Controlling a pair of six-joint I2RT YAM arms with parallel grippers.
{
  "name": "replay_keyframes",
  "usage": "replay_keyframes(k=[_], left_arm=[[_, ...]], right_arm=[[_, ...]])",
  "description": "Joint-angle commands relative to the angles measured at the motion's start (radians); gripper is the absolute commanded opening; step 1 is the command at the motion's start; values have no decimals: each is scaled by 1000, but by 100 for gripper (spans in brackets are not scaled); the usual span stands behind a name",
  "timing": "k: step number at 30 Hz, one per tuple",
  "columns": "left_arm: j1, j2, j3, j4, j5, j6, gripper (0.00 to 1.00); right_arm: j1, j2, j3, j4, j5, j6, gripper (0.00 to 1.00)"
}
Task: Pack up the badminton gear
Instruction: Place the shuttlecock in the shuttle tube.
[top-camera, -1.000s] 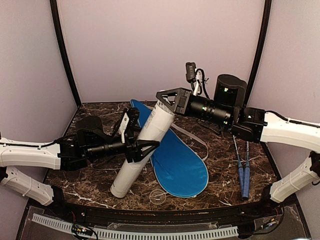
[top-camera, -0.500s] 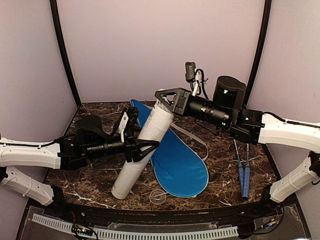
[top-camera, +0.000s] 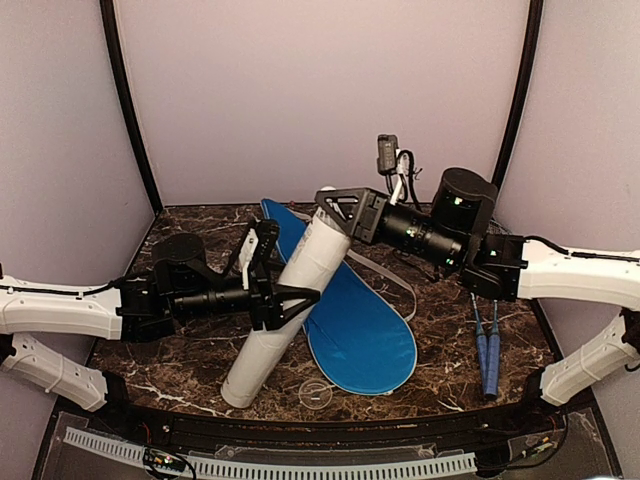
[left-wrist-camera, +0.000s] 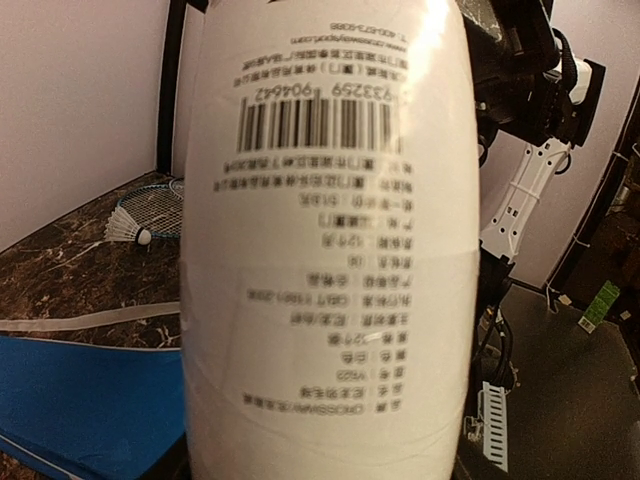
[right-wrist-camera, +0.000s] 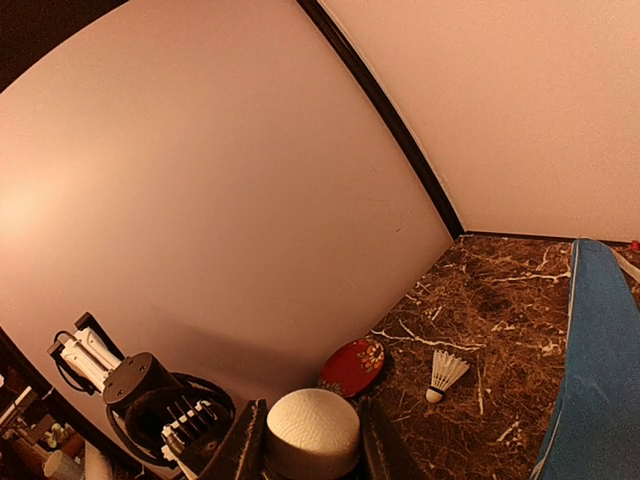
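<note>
Only the left arm is on the long white tube (top-camera: 262, 350). Left jaws are clamped round its mid-body. Right jaws are closed on the rounded white cork of a shuttlecock at the tube's top end, with the fingers (right-wrist-camera: 246, 440) flanking it in the right wrist view.

The tube leans. Its bottom end is held above the counter (top-camera: 440, 320) at near-left, just beside the blue cover (top-camera: 365, 325), and its top is raised toward back-right. The long axis runs near-left to far-right, tilted well off both flat and upright, and crosses the cover's left edge in the top view.

My read: I'm holding the tube and putting a shuttlecock into it, and packing is at an early stage. 2 shuttlecocks lie loose on the counter. 2 rackets (top-camera: 487, 350) lie on the right, outside the cover.

To do this well:
- Keep the left arm steady so the tube stays lined up with the shuttlecock.
- Keep the left squeeze light. The wall looks like thin card and will probably crush.
</note>
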Motion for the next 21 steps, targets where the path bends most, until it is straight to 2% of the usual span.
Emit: replay_keyframes(k=[1, 6, 11, 17, 21], left_arm=[[-8, -64, 2, 96, -13, 57, 62], [-6, -77, -3, -47, -41, 178, 62], [-3, -75, 18, -148, -26, 239, 62], [4, -76, 8, -186, -2, 267, 62], [4, -77, 6, -225, 24, 295, 62]], right_arm=[[16, 0, 17, -88, -3, -19, 28], [7, -24, 67, -237, -30, -29, 54], [-15, -59, 57, -271, -152, -20, 73], [-54, -109, 33, -274, -220, 14, 86], [-98, -115, 68, -394, -238, -3, 87]])
